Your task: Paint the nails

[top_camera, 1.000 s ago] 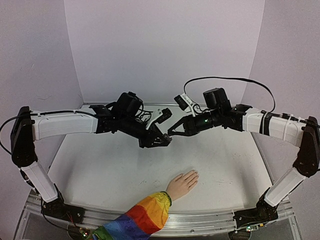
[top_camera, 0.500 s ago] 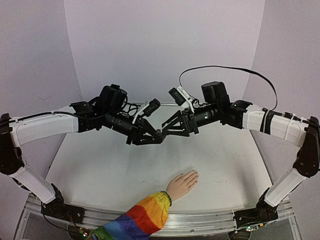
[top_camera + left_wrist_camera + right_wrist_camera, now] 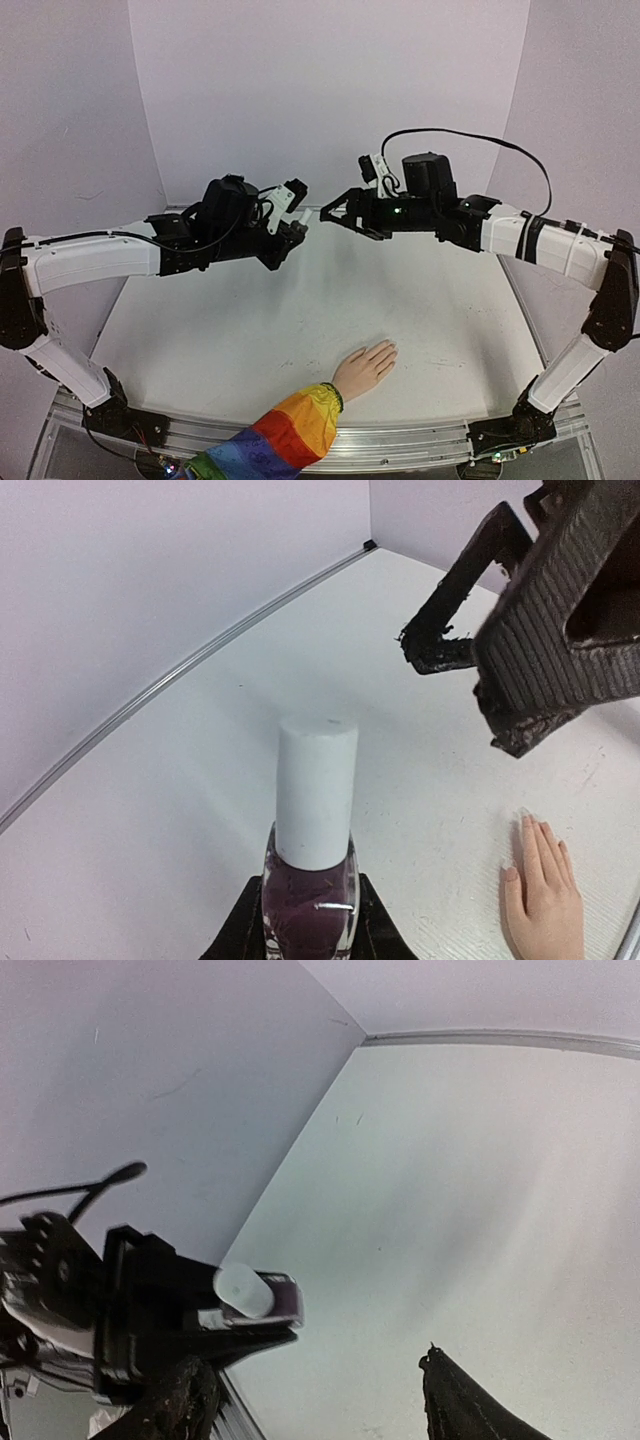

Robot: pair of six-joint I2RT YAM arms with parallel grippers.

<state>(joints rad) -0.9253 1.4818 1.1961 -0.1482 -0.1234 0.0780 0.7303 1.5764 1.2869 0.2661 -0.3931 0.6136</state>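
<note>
The left gripper hangs above the table at about eleven o'clock from its middle. It is clamped on the glass base of a polish bottle, which stands upright in the left wrist view with its white cap on. At its three o'clock, near but apart, the right gripper faces it with jaws spread wide, gripping nothing. The mannequin hand lies flat at the table's six o'clock, its rainbow sleeve trailing toward seven. The nails tip fingers that point toward one o'clock.
</note>
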